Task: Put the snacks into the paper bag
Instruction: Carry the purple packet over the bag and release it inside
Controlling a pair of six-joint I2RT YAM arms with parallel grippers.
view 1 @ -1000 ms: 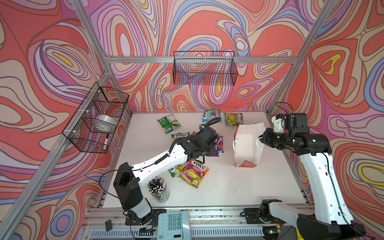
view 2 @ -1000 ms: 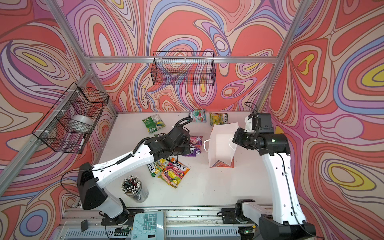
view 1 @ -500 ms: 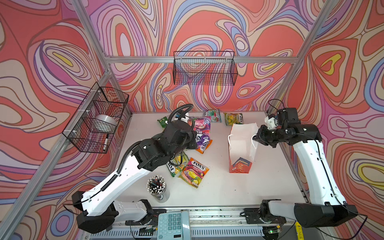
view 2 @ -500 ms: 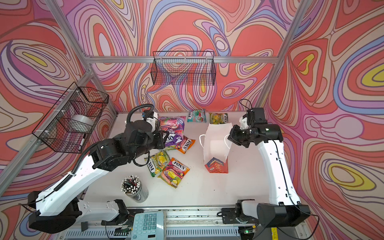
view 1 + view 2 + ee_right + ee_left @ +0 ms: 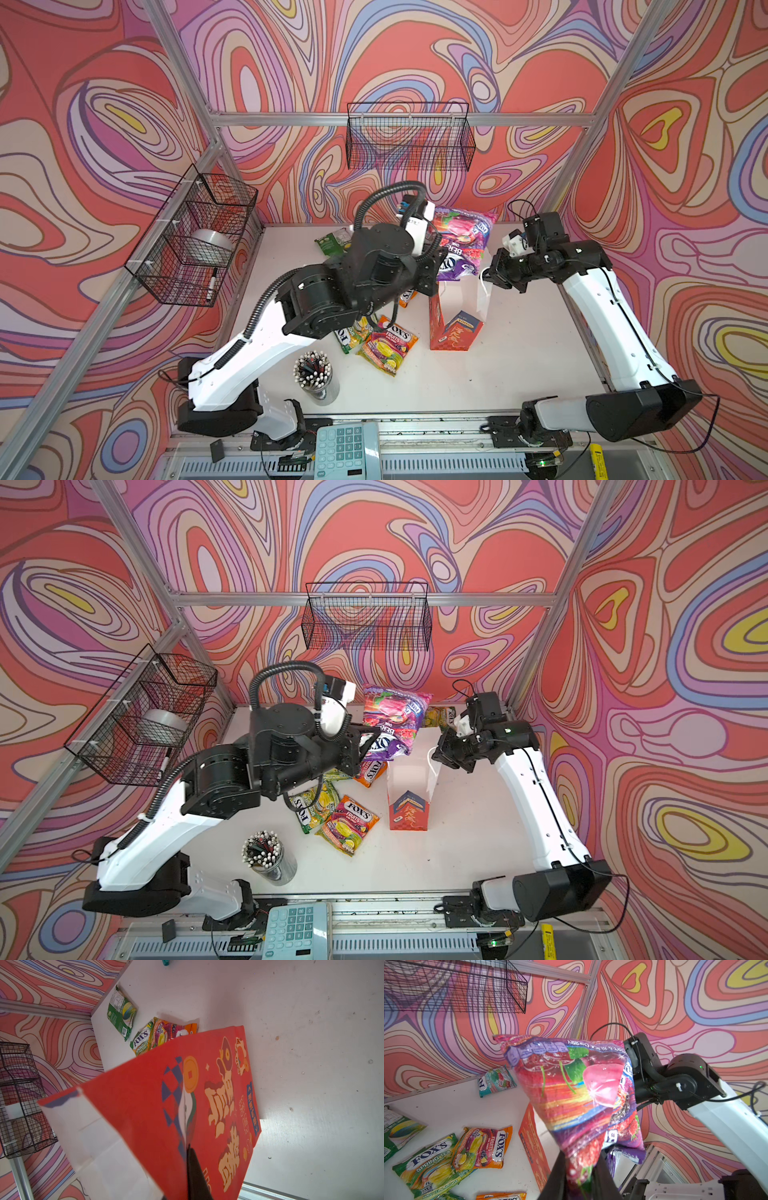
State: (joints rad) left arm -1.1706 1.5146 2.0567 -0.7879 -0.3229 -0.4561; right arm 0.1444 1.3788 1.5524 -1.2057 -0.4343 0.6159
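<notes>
My left gripper point(image 5: 579, 1178) is shut on a corner of a purple-and-pink berry snack pouch point(image 5: 575, 1093), held high in the air. In both top views the pouch point(image 5: 461, 241) point(image 5: 392, 721) hangs just behind and left of the paper bag's open top. The red-orange paper bag point(image 5: 453, 328) point(image 5: 409, 812) stands on the table, white inside. My right gripper point(image 5: 492, 276) point(image 5: 187, 1167) is shut on its top rim. More snacks lie left of the bag: an orange pouch point(image 5: 388, 345), a green one point(image 5: 351, 334) and another green one point(image 5: 332, 241) at the back.
A cup of pens point(image 5: 313, 374) stands near the front left, with a calculator point(image 5: 347, 451) on the front rail. Black wire baskets hang on the back wall point(image 5: 409, 141) and the left wall point(image 5: 195, 241). A teal pouch point(image 5: 496, 1080) lies by the back wall.
My left arm has lifted the berry pouch off the table and carried it up and right toward the bag's top. My right arm has moved a little, keeping hold of the bag's rim.
</notes>
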